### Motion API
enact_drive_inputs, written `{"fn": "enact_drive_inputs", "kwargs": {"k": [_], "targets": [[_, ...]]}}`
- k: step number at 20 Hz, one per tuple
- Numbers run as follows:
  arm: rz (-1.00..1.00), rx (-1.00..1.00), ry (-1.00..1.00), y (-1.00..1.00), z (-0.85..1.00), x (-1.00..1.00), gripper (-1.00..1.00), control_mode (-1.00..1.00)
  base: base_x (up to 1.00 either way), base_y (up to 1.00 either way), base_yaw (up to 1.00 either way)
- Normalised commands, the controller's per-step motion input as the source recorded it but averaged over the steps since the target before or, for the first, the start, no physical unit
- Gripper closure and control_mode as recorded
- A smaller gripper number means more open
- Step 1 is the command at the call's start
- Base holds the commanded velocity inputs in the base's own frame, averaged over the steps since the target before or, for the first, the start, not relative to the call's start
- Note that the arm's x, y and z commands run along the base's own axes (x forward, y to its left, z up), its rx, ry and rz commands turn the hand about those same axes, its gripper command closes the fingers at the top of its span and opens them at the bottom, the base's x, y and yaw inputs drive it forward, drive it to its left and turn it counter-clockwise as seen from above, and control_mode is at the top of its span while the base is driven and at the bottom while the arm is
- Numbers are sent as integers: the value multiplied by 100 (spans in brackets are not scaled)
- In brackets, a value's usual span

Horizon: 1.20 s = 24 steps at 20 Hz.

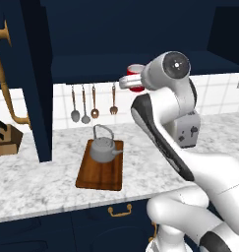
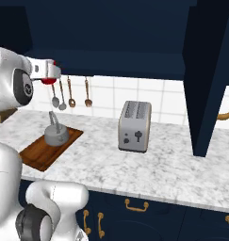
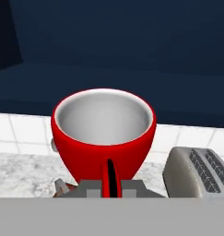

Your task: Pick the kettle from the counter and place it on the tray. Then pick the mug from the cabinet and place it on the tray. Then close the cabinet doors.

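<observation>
My gripper (image 3: pixel 111 185) is shut on the small side handle of the red mug (image 3: pixel 104 133), which is upright with its white inside showing. The mug (image 1: pixel 135 87) hangs in front of the open navy cabinet's shelf (image 1: pixel 91 66), above the counter (image 1: pixel 42 182). From the right the mug (image 2: pixel 49 81) peeks out below my hand. The grey kettle (image 1: pixel 104 147) stands on the far end of the wooden tray (image 1: pixel 99 177) on the counter. Both cabinet doors stand open: the left door (image 1: pixel 35 74) and the right door (image 2: pixel 205 70).
A silver toaster (image 2: pixel 134 126) stands on the counter right of the tray. Utensils (image 1: pixel 91 103) hang on the tiled wall behind the kettle. A wooden knife block (image 1: pixel 5 140) sits at the far left. Navy drawers with brass pulls (image 1: pixel 120 210) run below the counter.
</observation>
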Motion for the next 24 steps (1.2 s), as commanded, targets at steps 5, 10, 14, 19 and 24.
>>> {"fn": "enact_drive_inputs", "kwargs": {"k": [5, 10, 14, 19, 24], "targets": [[33, -1, 10, 30, -20, -28, 100, -100, 0, 0, 0], [14, -3, 13, 22, -13, -11, 100, -100, 0, 0, 0], [20, -5, 16, 37, -59, -12, 100, -100, 0, 0, 0], [49, 2, 8, 47, -100, 0, 100, -100, 0, 0, 0], [37, 1, 4, 46, -100, 9, 100, -100, 0, 0, 0]]}}
